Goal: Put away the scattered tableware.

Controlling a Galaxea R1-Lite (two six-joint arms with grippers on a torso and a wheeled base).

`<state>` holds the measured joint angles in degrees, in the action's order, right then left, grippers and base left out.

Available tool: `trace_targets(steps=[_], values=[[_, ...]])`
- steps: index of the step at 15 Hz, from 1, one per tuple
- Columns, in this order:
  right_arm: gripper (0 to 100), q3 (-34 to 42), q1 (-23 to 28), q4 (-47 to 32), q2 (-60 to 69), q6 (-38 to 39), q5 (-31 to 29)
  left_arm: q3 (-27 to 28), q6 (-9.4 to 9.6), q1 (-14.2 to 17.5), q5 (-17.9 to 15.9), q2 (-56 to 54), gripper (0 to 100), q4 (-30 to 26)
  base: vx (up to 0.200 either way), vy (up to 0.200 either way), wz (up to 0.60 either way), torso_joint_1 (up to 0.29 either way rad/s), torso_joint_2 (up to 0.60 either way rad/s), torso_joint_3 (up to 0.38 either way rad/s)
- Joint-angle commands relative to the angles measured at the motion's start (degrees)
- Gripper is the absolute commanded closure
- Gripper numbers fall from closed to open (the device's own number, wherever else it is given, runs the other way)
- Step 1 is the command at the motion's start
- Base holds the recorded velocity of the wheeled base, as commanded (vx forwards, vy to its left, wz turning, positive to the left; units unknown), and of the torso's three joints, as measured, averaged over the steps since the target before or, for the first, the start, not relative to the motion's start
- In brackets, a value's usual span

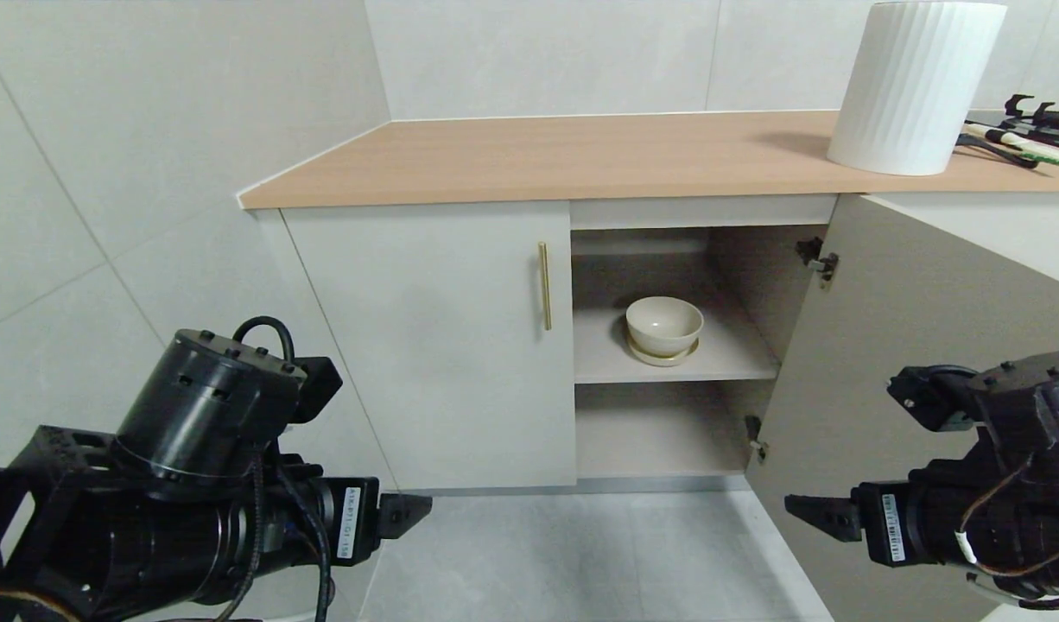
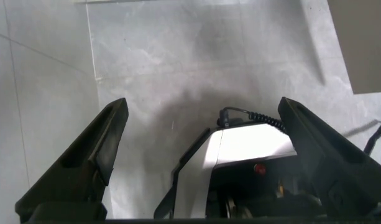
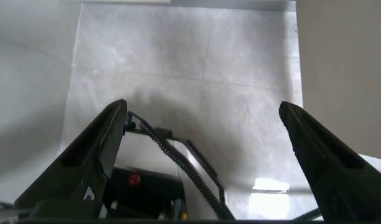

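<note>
Resting on a plate (image 1: 662,356), a bowl (image 1: 664,324) occupies the shelf (image 1: 730,352).

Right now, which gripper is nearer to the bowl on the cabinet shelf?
Right, it seems. The right gripper hangs low beside the open door, below and just right of the bowl. The left gripper is equally low but farther off, before the closed door.

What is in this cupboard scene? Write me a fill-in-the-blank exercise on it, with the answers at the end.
1. The beige bowl sits on a saucer on the ____ shelf.
2. The cabinet door on the robot's ____ side stands open.
3. The left gripper and right gripper both have their jaws ____.
4. The white ribbed container stands on the wooden ____.
Missing words: upper; right; open; countertop.
</note>
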<state>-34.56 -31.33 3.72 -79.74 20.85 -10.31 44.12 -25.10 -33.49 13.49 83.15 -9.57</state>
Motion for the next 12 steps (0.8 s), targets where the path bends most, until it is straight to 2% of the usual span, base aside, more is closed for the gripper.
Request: trace_targets(steps=[1, 3, 4, 12], values=[[0, 0.2, -0.2, -2.0, 1.7, -1.1, -0.1, -0.1, 0.05, -0.1, 0.1, 0.1, 0, 0.0, 0.000, 0.000, 0.00, 0.000, 0.00, 0.000], [0, -0.2, -0.2, -5.2, 3.4, -2.7, -0.1, -0.1, 0.05, 0.0, 0.1, 0.1, 0, 0.0, 0.000, 0.000, 0.00, 0.000, 0.00, 0.000], [0, -0.3, -0.2, -10.0, 7.1, -7.0, 0.0, -0.1, 0.14, -0.3, 0.1, 0.0, 0, 0.0, 0.000, 0.000, 0.00, 0.000, 0.00, 0.000], [0, -0.6, -1.4, -27.5, 16.4, -19.7, 0.8, -0.2, 0.14, -0.7, 0.1, -0.2, 0, 0.0, 0.000, -0.200, 0.00, 0.003, 0.00, 0.003]])
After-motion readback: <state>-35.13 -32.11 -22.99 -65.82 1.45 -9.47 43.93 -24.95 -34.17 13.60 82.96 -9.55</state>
